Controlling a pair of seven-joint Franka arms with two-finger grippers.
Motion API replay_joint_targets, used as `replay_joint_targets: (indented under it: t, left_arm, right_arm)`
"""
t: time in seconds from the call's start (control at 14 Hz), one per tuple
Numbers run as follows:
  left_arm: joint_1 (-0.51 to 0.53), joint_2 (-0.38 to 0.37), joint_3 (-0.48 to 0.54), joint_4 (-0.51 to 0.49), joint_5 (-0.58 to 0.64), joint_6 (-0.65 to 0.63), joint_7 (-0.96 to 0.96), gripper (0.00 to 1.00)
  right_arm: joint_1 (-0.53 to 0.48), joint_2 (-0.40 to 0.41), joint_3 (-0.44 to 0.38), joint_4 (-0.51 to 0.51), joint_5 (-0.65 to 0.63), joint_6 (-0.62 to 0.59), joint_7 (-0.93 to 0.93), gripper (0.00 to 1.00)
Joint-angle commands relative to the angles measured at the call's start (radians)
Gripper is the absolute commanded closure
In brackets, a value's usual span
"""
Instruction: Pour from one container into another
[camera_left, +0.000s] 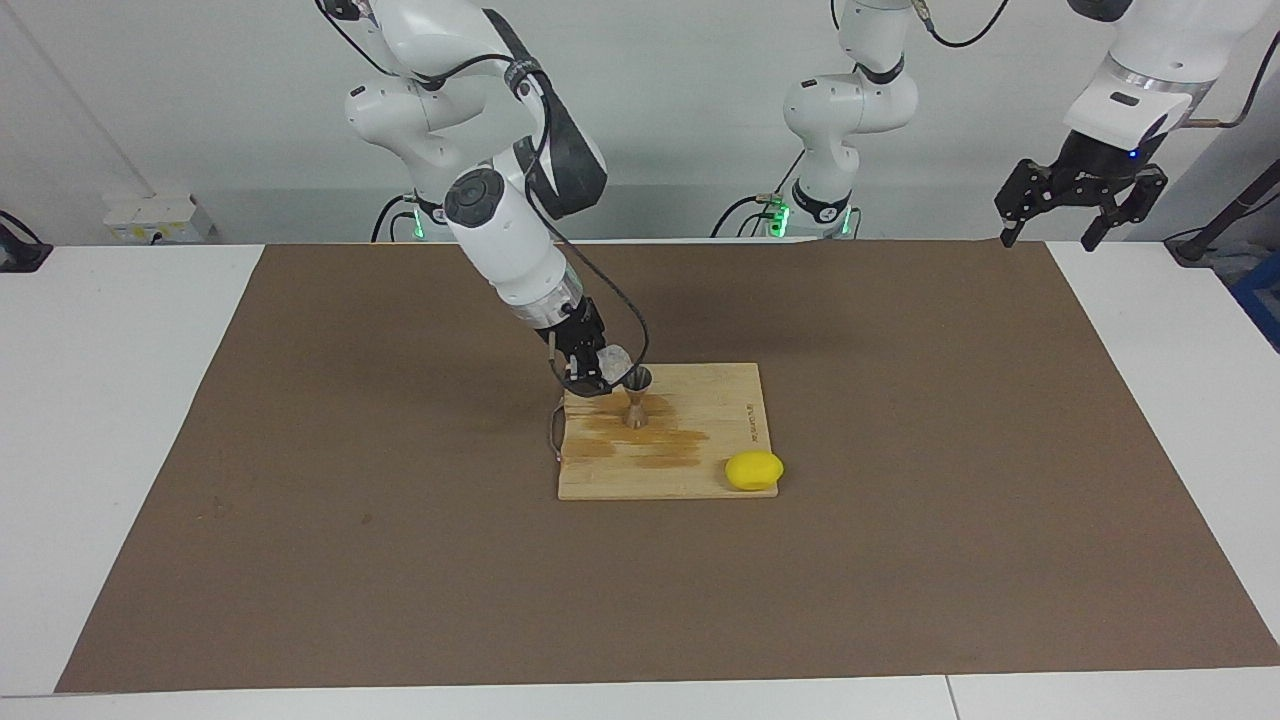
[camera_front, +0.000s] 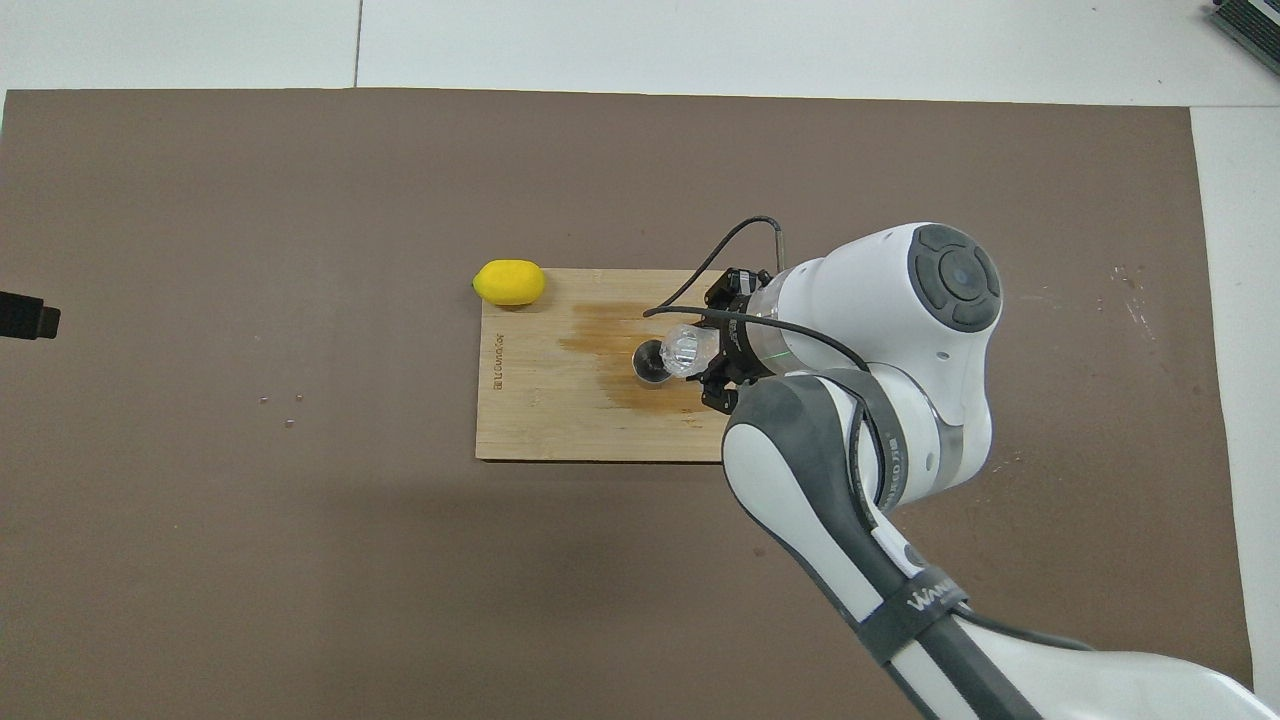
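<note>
A small steel jigger (camera_left: 637, 397) (camera_front: 648, 361) stands upright on the wooden board (camera_left: 700, 470) (camera_front: 540, 410). My right gripper (camera_left: 600, 372) (camera_front: 705, 352) is shut on a clear faceted glass tumbler (camera_left: 614, 361) (camera_front: 684, 347), held tilted with its mouth at the jigger's top rim. A brown wet stain (camera_left: 660, 440) spreads on the board around the jigger. My left gripper (camera_left: 1080, 195) hangs open and raised over the table corner at the left arm's end; only a dark tip of the left gripper (camera_front: 28, 318) shows in the overhead view.
A yellow lemon (camera_left: 754, 470) (camera_front: 510, 282) lies at the board's corner farthest from the robots, toward the left arm's end. A brown mat (camera_left: 300, 500) covers the table. A few small specks (camera_front: 280, 405) lie on the mat toward the left arm's end.
</note>
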Motion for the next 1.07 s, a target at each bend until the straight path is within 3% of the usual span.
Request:
replay_joint_targets:
  t: [0.0,1.0]
  left_arm:
    - [-0.019,-0.001,0.0,0.013,-0.01,-0.027,-0.016,0.0]
    - [-0.026,-0.021,-0.002,-0.038,-0.01,0.005,-0.073,0.0]
  right_arm:
    - [0.006,0.008,-0.001,0.016,-0.034,0.01,0.025,1.0]
    - [0.023,0.008,-0.001,0.014,-0.042,0.013,0.024,1.0]
